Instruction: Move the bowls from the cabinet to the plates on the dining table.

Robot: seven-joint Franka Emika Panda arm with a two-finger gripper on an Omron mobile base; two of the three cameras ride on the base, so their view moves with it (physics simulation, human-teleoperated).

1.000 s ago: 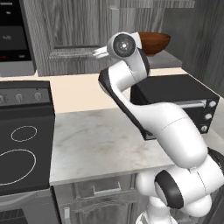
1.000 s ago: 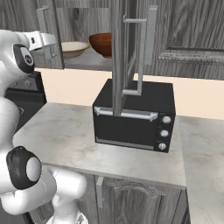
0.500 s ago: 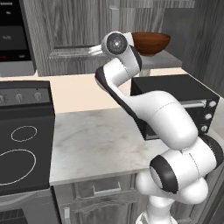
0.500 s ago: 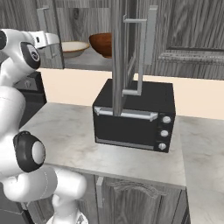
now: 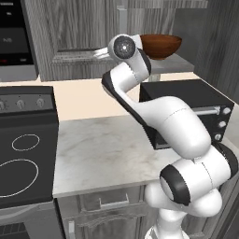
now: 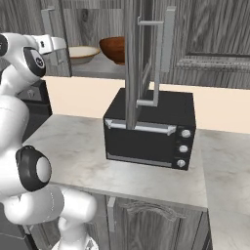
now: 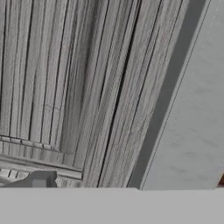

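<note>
Two bowls sit on the open cabinet's shelf (image 6: pixel 97 67): the pale cream bowl (image 6: pixel 83 52) on the left and the dark reddish-brown bowl (image 6: pixel 113 49) (image 5: pixel 161 45) beside it. My gripper (image 6: pixel 58 45) (image 5: pixel 99 53) hovers at shelf height just left of the cream bowl, open and holding nothing. In the hand view I face the cabinet's grey wood-grain panel (image 7: pixel 78 87) close up, with a sliver of the brown bowl (image 7: pixel 221 181) at the right edge. My arm hides the cream bowl in the left base view. The plates and the dining table are out of view.
A black toaster oven (image 6: pixel 149 132) stands on the marbled counter (image 6: pixel 73 151) under the shelf. The open cabinet door (image 6: pixel 132 58) with its bar handle (image 6: pixel 161 53) hangs edge-on above it. A black stove (image 5: pixel 23 154) lies to the left.
The arm's upper joints have swung round and the hand has edged slightly toward the cream bowl. Both bowls stay where they were.
</note>
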